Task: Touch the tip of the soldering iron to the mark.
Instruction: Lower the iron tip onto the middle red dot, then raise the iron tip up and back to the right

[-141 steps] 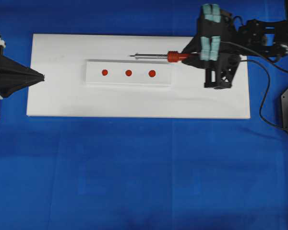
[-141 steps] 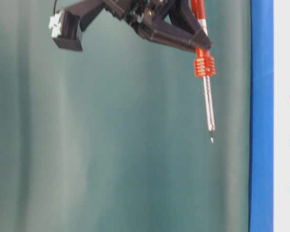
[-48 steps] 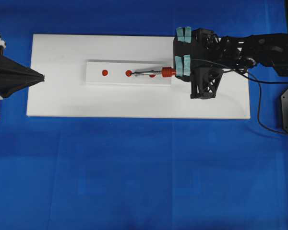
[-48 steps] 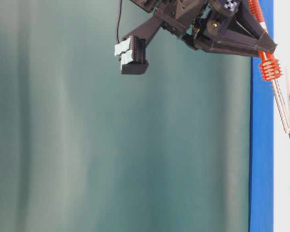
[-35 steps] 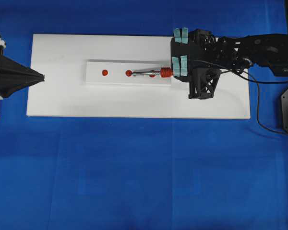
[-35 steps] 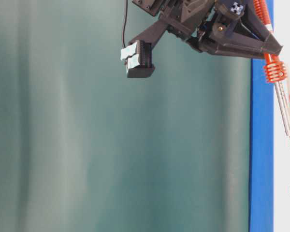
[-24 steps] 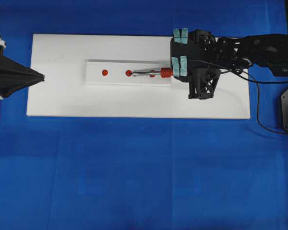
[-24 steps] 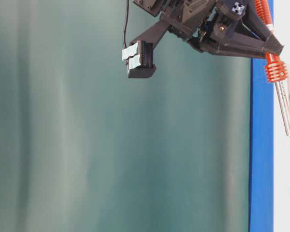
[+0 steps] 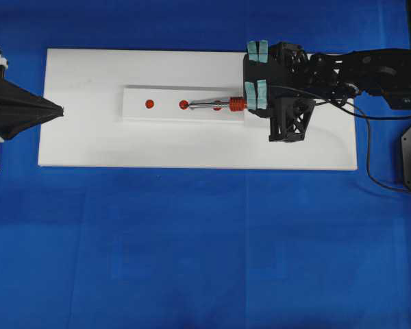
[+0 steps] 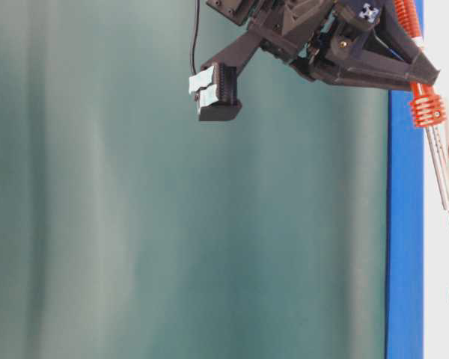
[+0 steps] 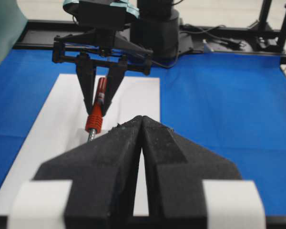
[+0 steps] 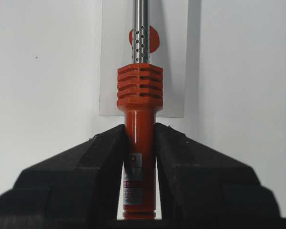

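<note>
In the right wrist view, nearest the lens, the right gripper (image 12: 139, 157) has its black jaws clamped on the red handle of the soldering iron (image 12: 139, 114). The ribbed collar sits just past the jaws, and the perforated silver shaft runs up across a red dot (image 12: 152, 39) and out of the top edge, so the tip is cut off there. Seen from overhead, the shaft lies along the narrow white strip (image 9: 164, 96) on the white board (image 9: 89, 144), its tip at the middle red mark (image 9: 183, 104); contact looks likely, but is hard to confirm. Far left, the left gripper (image 9: 58, 109) rests with its jaws pressed together over the board's edge. No containers appear.
</note>
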Controlling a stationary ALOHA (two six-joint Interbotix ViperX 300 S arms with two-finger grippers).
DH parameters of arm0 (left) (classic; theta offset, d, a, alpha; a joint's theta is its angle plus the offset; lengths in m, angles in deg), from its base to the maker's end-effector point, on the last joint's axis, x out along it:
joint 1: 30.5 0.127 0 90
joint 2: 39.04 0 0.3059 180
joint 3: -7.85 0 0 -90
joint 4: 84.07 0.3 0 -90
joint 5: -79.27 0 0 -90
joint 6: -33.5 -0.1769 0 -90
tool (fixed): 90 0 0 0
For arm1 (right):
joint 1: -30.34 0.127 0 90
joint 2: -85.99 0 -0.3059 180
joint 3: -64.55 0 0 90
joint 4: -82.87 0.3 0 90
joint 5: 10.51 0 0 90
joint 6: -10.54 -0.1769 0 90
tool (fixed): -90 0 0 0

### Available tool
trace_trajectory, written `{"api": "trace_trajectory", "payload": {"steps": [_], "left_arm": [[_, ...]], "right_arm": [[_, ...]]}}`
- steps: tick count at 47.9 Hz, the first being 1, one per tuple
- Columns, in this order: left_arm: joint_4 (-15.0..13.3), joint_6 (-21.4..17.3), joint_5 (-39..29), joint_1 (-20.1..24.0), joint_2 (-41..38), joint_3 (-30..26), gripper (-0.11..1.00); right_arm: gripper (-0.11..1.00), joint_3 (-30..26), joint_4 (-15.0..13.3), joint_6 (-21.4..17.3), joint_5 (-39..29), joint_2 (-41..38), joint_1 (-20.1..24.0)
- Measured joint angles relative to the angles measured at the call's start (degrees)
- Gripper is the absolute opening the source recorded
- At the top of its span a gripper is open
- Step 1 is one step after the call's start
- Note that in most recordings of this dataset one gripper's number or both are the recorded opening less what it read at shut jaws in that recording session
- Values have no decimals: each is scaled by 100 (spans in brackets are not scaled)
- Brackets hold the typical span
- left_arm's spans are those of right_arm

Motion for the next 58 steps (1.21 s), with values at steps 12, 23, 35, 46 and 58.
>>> {"api": "trace_trajectory", "payload": {"steps": [12,23,35,46,58], "left_arm": [[0,0,0,0,0,0,0],[0,0,0,0,0,0,0],[0,0,0,0,0,0,0],[0,0,0,0,0,0,0],[0,0,0,0,0,0,0]], "right_arm": [[6,0,0,0,0,0,0],[6,0,0,0,0,0,0],[6,0,0,0,0,0,-9],[6,-70,0,0,-149,70,0],[6,-431,-26,0,-756,615,0]]}}
